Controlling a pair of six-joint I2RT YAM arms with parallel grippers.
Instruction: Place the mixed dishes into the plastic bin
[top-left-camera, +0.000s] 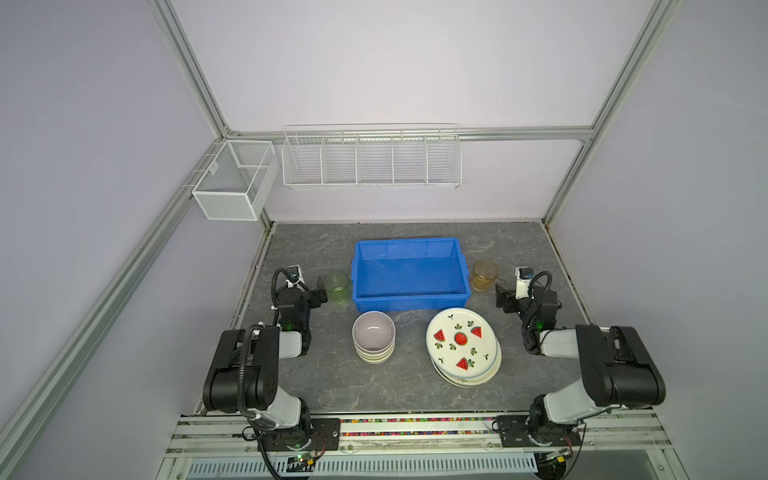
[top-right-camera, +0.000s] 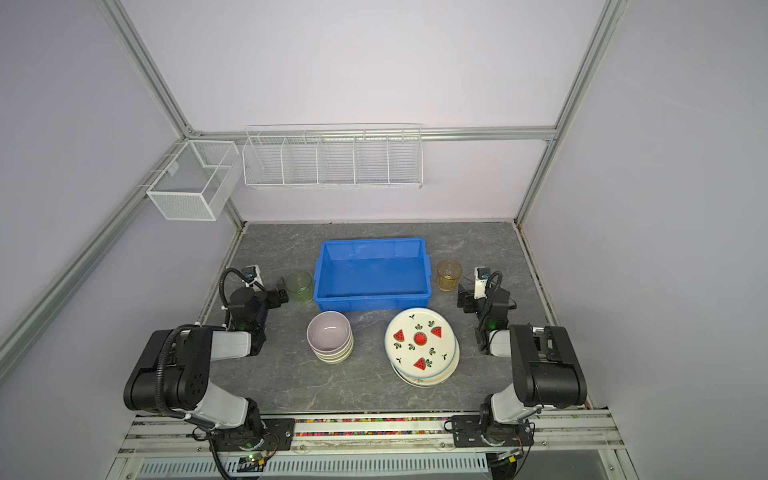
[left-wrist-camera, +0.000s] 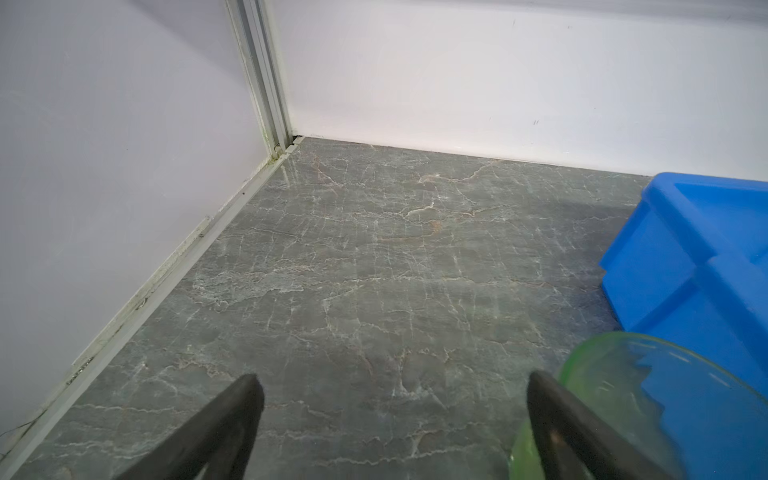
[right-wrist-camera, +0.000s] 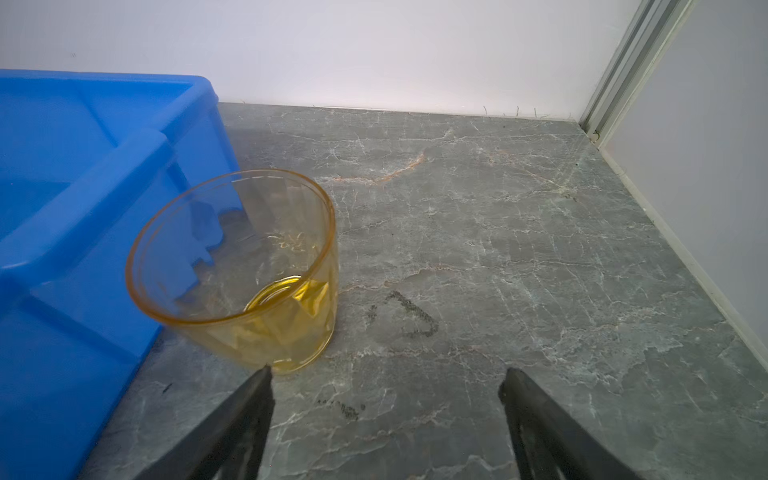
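The likeliest mishap is a toppled cup. The left tool (left-wrist-camera: 392, 386), jaws spread wide and holding nothing, has one finger against or just short of the translucent green cup (left-wrist-camera: 648, 399). That cup sits outside the jaw gap, so a sideways drift or a closing now would probably shove the light cup toward the blue plastic bin (top-left-camera: 411, 296) rather than catch it. The right tool (right-wrist-camera: 386, 374), likewise wide open and empty, faces the amber cup (right-wrist-camera: 237, 266). It stands upright just ahead of one fingertip, off the gap's centre and close beside the bin's wall, where a finger may find little room and could wedge or tip it. The bin is empty; the stack of bowls (top-left-camera: 374, 338) and the watermelon-print plate stack (top-left-camera: 462, 345) sit on the bench (top-left-camera: 332, 386) in front of it, apart from both tools.
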